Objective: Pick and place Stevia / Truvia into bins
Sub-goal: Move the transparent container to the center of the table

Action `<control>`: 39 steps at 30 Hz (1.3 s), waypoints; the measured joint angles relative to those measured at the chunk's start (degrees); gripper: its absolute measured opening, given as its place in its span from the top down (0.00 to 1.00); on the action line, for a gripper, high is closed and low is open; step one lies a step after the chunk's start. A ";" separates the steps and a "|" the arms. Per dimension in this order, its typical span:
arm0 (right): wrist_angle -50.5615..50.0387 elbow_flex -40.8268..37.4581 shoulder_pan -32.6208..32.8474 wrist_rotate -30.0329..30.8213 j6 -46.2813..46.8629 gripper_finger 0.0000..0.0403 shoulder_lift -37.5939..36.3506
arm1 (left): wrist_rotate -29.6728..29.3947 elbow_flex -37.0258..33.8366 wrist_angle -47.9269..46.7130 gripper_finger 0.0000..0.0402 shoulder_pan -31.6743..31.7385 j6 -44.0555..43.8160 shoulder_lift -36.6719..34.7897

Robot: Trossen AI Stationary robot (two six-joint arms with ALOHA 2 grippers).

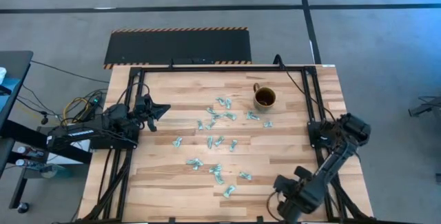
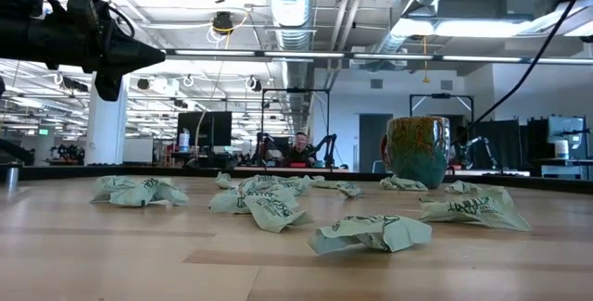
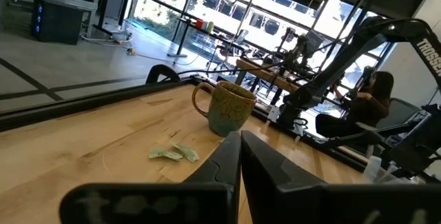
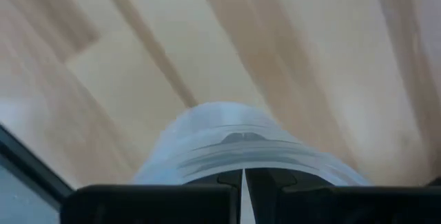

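Several crumpled pale green sachets point(image 1: 217, 141) lie scattered on the middle of the wooden table, and they also show in the low view point(image 2: 371, 232). My left gripper point(image 1: 157, 110) hovers shut above the table's left side, well clear of them point(image 3: 240, 156). My right gripper point(image 1: 281, 184) is low at the table's near right, its fingers together point(image 4: 243, 177). A whitish rounded thing point(image 4: 241, 145), seemingly the clear cup, fills the right wrist view just past the fingers. In the high view the right arm hides it. My right gripper points down at the whitish rounded thing point(image 4: 241, 131), which its shut fingers hold by the thin wall above the table.
A brown handled mug point(image 1: 264, 98) with dark contents stands at the far right of the sachets, greenish in the low view point(image 2: 419, 151). A black frame rail point(image 1: 313, 100) borders the table. Bare wood lies between my left gripper and the sachets.
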 joint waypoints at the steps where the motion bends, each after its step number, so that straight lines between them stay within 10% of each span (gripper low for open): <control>1: -0.02 0.00 -0.99 0.00 -1.10 0.98 0.00 | 0.00 0.00 0.00 1.00 0.00 0.00 0.00; 39: 17.49 0.04 -39.88 0.12 -33.91 0.98 -0.07 | 0.00 0.00 0.00 1.00 0.00 0.00 0.00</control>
